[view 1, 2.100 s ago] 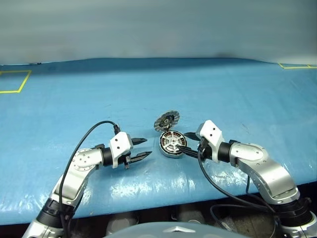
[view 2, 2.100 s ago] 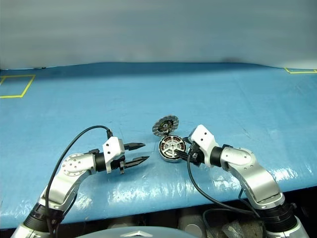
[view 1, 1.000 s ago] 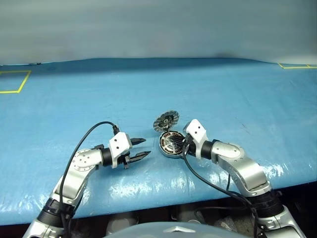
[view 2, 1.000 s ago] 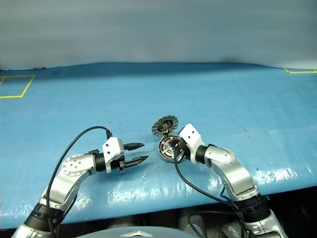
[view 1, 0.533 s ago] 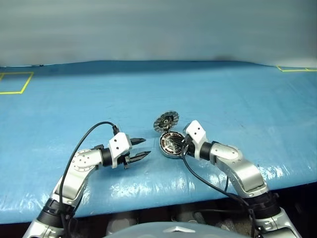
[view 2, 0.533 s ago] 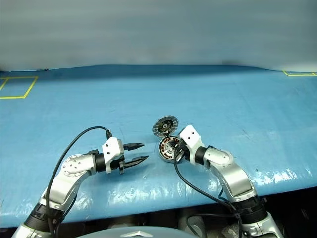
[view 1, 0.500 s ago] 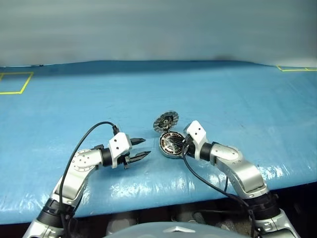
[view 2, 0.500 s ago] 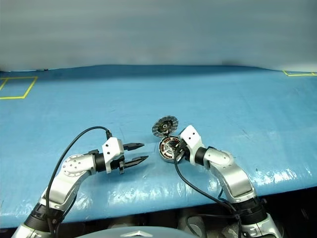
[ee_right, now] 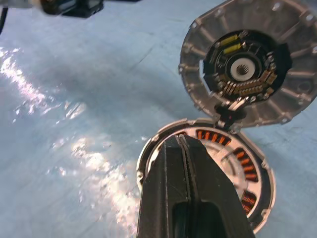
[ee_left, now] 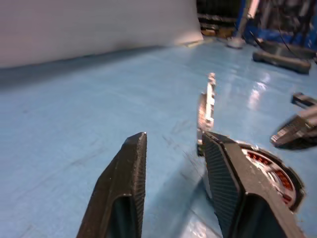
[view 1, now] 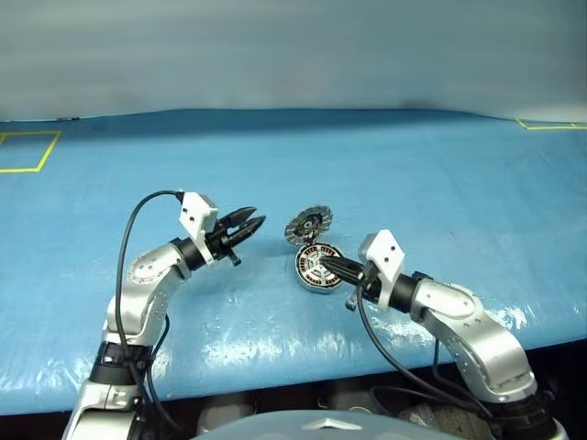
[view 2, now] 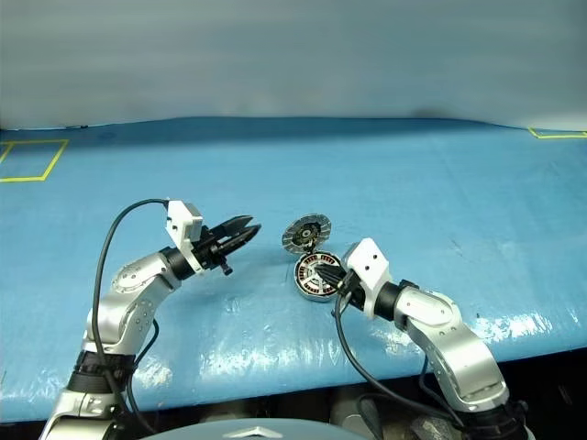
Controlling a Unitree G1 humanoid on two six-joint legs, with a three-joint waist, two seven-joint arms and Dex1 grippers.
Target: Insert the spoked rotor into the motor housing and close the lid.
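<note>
The motor housing (view 1: 304, 276) lies open on the blue table, copper windings showing. Inside it sits the spoked rotor (view 2: 318, 272), its silver spokes over the windings. The lid (view 1: 308, 225) stands upright on its hinge at the housing's far rim, dark inner face toward me. My right gripper (view 1: 323, 263) is shut and empty, its tips over the housing's middle; the right wrist view shows them (ee_right: 181, 141) above the rotor. My left gripper (view 1: 249, 218) hovers left of the lid, fingers (ee_left: 131, 168) a narrow gap apart with nothing between them.
The table is covered by a wrinkled blue sheet (view 1: 413, 174). Yellow tape marks lie at the far left (view 1: 27, 151) and far right (view 1: 550, 124). The table's front edge (view 1: 275, 380) runs close under both arms. A black cable (view 1: 138, 229) loops off the left wrist.
My left gripper has risen and moved forward, and its fingers have narrowed. My right gripper has shut over the housing.
</note>
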